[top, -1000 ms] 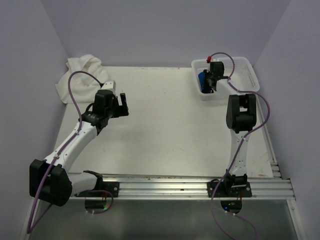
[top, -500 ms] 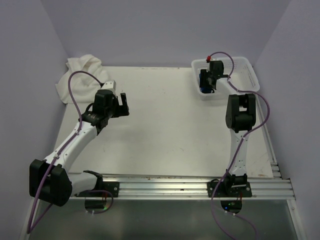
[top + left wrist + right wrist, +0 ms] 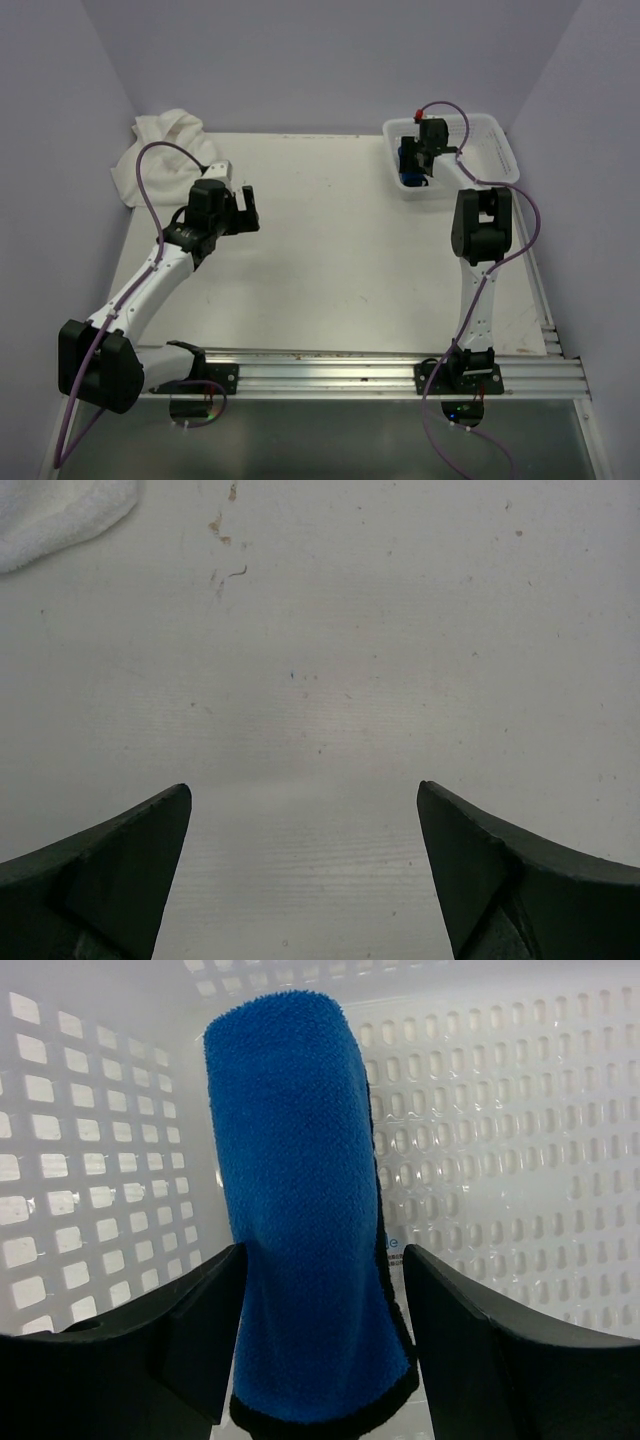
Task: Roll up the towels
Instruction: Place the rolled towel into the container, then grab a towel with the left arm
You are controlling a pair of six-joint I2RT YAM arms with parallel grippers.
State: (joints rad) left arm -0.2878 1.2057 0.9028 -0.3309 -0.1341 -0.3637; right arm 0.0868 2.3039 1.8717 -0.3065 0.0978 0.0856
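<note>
- Two towels, top view: blue towel [image 3: 404, 164] is rolled and inside the basket [image 3: 495, 150]; white towel [image 3: 160, 150] is crumpled at the bench [image 3: 330, 260] far-left corner, unrolled. About half done.
- Left wrist: my left fingers [image 3: 305, 810] are spread over bare bench.
- Right wrist: my right fingers [image 3: 322, 1260] open around the blue roll.
- Versus earlier: both arms barely shifted.

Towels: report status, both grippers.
Left gripper open over table. Right gripper opening around rolled small bright blue cloth towel, inside white perforated plastic basket. Large white textured cloth towel crumpled, far-left corner, unrolled. Nothing blocking it.
</note>
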